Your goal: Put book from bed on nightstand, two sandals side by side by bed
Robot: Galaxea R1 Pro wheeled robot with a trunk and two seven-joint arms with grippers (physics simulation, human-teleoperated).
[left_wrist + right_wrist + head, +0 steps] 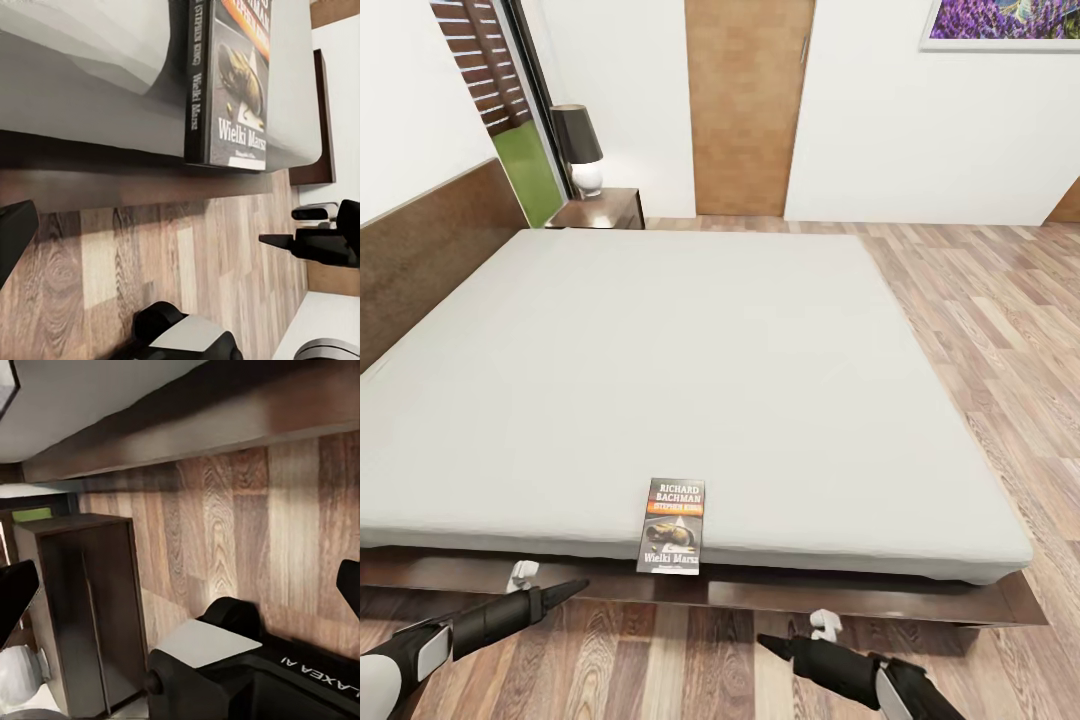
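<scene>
The book (673, 526) is seen lying flat at the near edge of the bed (690, 370), its lower end hanging a little over the mattress border, above the dark frame. It is judged that this overhang makes it easy to take from below and above, since one finger can pass under the free end.

The left claw (565, 590) is held low over the floor (660, 660), ahead of the frame and to the left of the book, apart from it. Its fingers seem drawn together to a point in the head view, but in the wrist view both fingertips are shown wide apart, so it can be told that it is open. The right claw (778, 645) is held near the floor, right of the book and further from it; it is open too.

The nightstand (600, 208) with a lamp (580, 148) is placed far beyond both claws, at the head corner of the bed. Much open floor is left to the right of the bed for moving. No sandals are seen.
</scene>
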